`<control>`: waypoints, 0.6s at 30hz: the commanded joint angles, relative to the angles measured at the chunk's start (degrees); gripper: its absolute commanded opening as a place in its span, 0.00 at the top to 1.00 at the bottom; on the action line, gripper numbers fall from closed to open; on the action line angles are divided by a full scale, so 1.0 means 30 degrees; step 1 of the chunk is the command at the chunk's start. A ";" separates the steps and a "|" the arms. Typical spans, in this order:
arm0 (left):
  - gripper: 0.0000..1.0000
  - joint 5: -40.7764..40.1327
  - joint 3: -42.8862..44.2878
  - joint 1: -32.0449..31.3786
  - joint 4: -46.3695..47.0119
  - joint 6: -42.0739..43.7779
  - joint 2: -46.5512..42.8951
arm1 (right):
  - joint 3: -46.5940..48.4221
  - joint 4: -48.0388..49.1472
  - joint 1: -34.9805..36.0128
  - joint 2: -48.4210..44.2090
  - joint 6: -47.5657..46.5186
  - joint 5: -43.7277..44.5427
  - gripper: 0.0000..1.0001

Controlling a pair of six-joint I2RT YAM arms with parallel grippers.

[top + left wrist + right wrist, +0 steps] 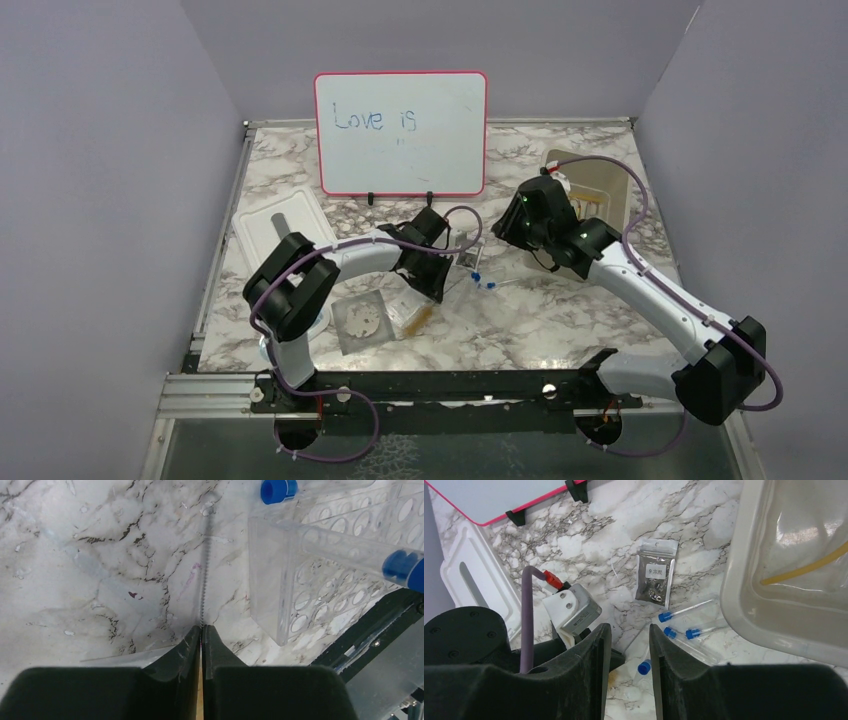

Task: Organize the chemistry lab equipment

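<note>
In the left wrist view my left gripper (201, 628) is shut on the bristle brush (204, 575), whose twisted wire stem runs away from the fingertips over the marble. From above, the left gripper (430, 293) sits just over the brush's tan end (415, 318), beside the grey gauze mat (360, 320). My right gripper (630, 630) is open and holds nothing; it hovers over loose blue-capped tubes (686, 610), with one blue cap (642, 667) on the table below the gap. A clear packet (655, 577) lies further off. Amber tubing (804, 567) lies in the beige bin (744, 585).
A clear tube rack (320, 565) with blue-capped tubes (402, 567) stands right of the left gripper. The red-framed whiteboard (400, 130) stands at the back. The bin's lid (285, 225) lies at the left and the bin (590, 185) at the back right, behind the right gripper (503, 232).
</note>
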 commanded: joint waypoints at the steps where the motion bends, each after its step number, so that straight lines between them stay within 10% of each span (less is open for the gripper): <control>1: 0.92 -0.1661 0.0431 -0.0635 -0.1034 0.0816 0.1039 | -0.0278 -0.0296 0.0022 -0.0734 0.0363 0.1121 0.62; 18: 1.00 -0.2523 0.3281 0.1115 -0.2355 0.0755 -0.2204 | -0.0903 0.2750 0.0021 -0.2153 -0.1080 -0.0582 0.60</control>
